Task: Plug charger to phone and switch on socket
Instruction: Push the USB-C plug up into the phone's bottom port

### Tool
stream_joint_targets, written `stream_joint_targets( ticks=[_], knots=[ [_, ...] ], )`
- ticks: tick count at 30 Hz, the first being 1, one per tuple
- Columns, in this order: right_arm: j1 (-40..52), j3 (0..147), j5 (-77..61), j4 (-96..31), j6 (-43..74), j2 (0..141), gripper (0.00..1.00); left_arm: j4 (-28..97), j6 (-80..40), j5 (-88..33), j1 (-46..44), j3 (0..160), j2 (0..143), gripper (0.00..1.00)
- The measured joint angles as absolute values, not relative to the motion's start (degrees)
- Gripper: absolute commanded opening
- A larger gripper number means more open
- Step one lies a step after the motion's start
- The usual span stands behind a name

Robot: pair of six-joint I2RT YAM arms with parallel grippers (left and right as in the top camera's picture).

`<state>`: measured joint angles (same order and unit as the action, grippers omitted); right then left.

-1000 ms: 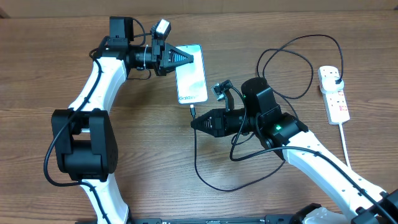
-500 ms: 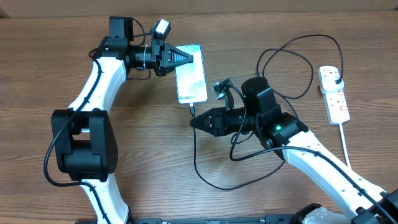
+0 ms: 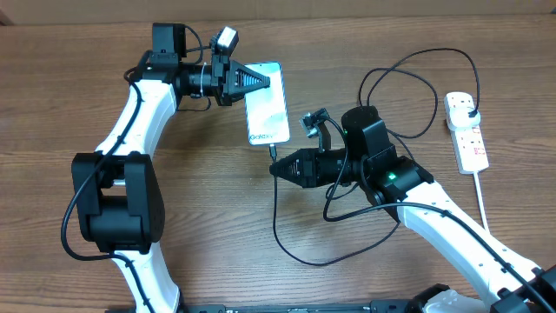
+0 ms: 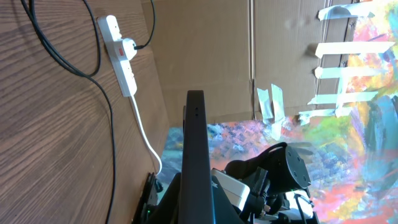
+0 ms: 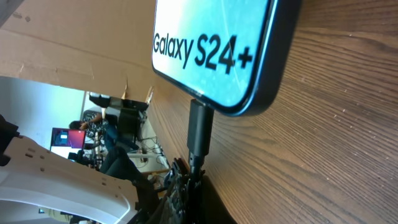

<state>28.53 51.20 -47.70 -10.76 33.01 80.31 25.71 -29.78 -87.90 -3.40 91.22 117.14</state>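
Note:
The phone (image 3: 268, 111) is held in the air above the wooden table, screen lit, reading "Galaxy S24+" in the right wrist view (image 5: 211, 43). My left gripper (image 3: 263, 80) is shut, its tip holding the phone by its upper left edge. My right gripper (image 3: 274, 169) is shut on the charger (image 3: 276, 222) just behind its small plug tip (image 5: 200, 129). The tip stands against the phone's bottom edge at the port. The charger's black cable loops across the table to a white plug (image 3: 470, 110) in the socket (image 3: 466, 132), a white strip at the right.
The socket's thick white cord (image 3: 483, 202) runs toward the table's front right. Loops of the black cable (image 3: 408, 87) lie between the right arm and the strip. In the left wrist view the strip (image 4: 121, 53) and cord (image 4: 147, 132) lie ahead.
My right gripper has shifted slightly right and up toward the phone, bringing the plug tip closer against its bottom edge. The left arm has not moved.

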Motion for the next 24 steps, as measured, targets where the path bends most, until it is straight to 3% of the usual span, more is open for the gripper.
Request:
stream_joint_targets(
  ticks=[24],
  knots=[
    [28.53, 51.20, -49.21, -10.72, 32.29, 80.31, 0.04, 25.30, -29.76, -87.90, -3.40, 91.22, 117.14, 0.04]
  ],
)
